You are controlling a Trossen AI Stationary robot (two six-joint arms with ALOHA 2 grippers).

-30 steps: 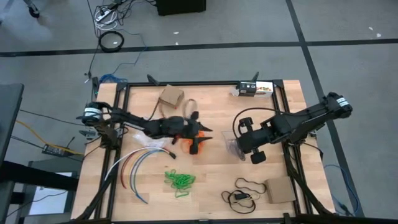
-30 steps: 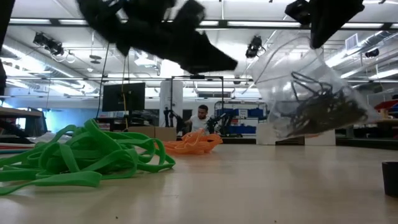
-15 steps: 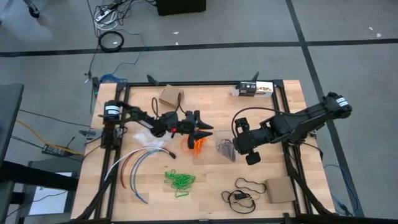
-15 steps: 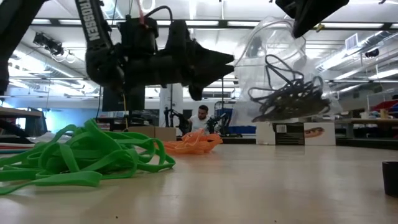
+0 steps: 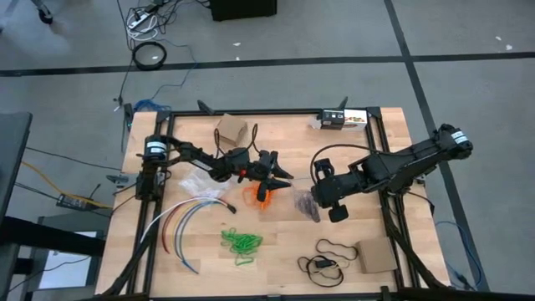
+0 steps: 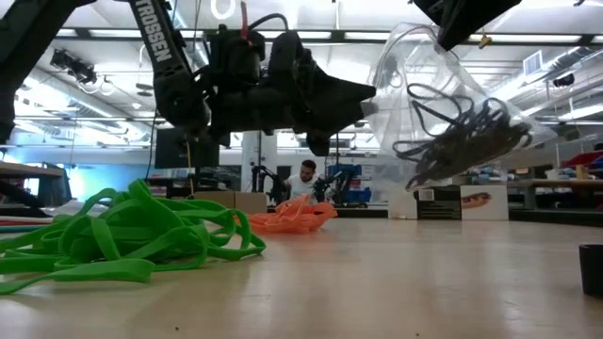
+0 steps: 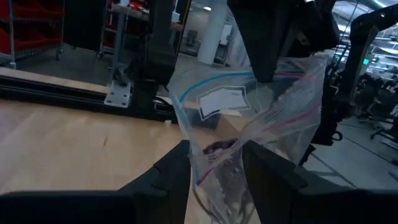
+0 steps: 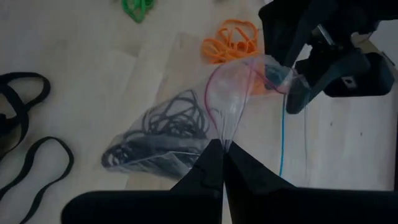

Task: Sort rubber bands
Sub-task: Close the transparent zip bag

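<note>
The right gripper [image 8: 222, 163] has its fingers pressed together on the rim of a clear plastic zip bag [image 8: 186, 124], which hangs below it above the table [image 5: 368, 150]. Inside the bag lie the dark brown-black rubber bands [image 6: 457, 141]. The left gripper [image 5: 280, 178] has its fingers spread, with the opposite edge of the bag's mouth between them. Just below the left gripper, on the wood, is the small heap of orange rubber bands [image 5: 259, 196]. The heap of bright green rubber bands [image 5: 242, 243] lies further from both grippers, near the front edge.
</note>
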